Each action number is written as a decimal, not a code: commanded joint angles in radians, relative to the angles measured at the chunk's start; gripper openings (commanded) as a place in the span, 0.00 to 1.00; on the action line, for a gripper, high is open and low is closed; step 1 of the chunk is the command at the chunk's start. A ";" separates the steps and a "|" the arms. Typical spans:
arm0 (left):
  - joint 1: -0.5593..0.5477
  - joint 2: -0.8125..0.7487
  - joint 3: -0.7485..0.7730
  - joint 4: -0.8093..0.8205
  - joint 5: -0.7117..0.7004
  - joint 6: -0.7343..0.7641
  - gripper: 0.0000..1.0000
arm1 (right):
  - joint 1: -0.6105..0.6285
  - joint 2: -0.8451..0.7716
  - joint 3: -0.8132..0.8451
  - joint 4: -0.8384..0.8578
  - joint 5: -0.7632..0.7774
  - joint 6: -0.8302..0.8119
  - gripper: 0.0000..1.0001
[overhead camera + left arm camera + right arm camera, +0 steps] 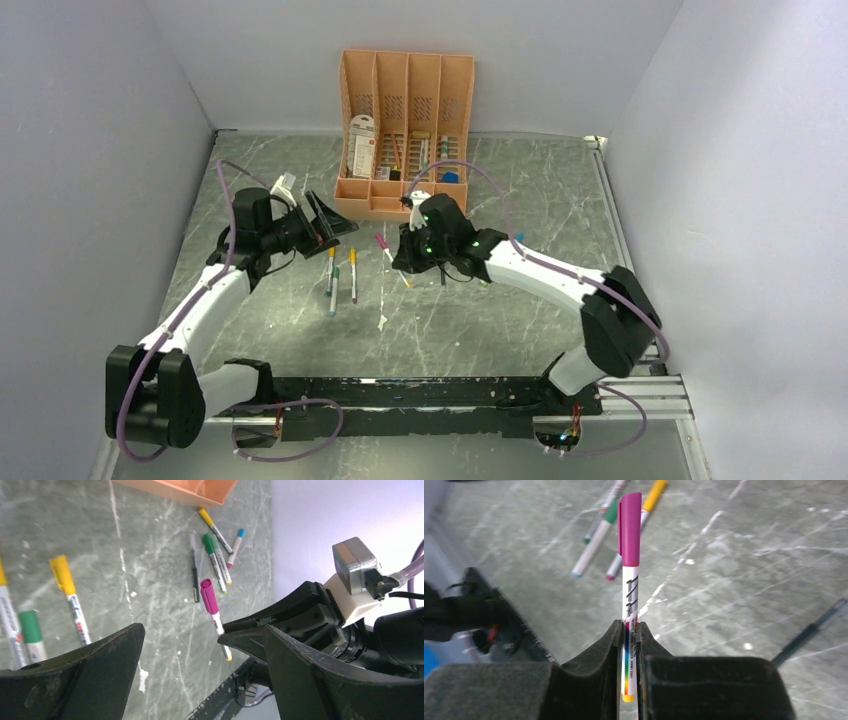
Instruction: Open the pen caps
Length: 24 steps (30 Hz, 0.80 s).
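Note:
My right gripper (pixel 629 630) is shut on the pale barrel of a pen (pixel 630 587). Its purple cap (pixel 629 527) sticks out past the fingertips, and the yellow end shows between the fingers. From above, this pen (pixel 392 260) slants above the table at the right gripper (pixel 402 265). My left gripper (pixel 335 222) hangs just to its left, open and holding nothing. In the left wrist view, the purple cap (pixel 208 594) lies beyond the gap of the left gripper (pixel 202 630). Capped pens (pixel 341 278) lie on the table between the arms, with yellow caps (pixel 62 572) and a green one (pixel 30 627).
A peach-orange organiser (pixel 405 200) with card packets stands at the back centre. More pens (pixel 216 545) and a thin black pen (pixel 194 570) lie near its front corner. Grey walls close in left, right and behind. A black rail (pixel 420 390) runs along the near edge.

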 commanded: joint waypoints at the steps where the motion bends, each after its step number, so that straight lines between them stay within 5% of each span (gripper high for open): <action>1: -0.056 -0.115 -0.017 0.094 0.025 -0.096 0.99 | -0.004 -0.109 -0.106 0.126 -0.155 0.119 0.00; 10: -0.162 -0.307 -0.142 0.201 -0.099 -0.195 0.99 | -0.017 -0.203 -0.177 0.263 -0.340 0.263 0.00; 24: -0.288 -0.216 -0.167 0.289 -0.229 -0.224 0.96 | -0.043 -0.269 -0.257 0.446 -0.403 0.398 0.00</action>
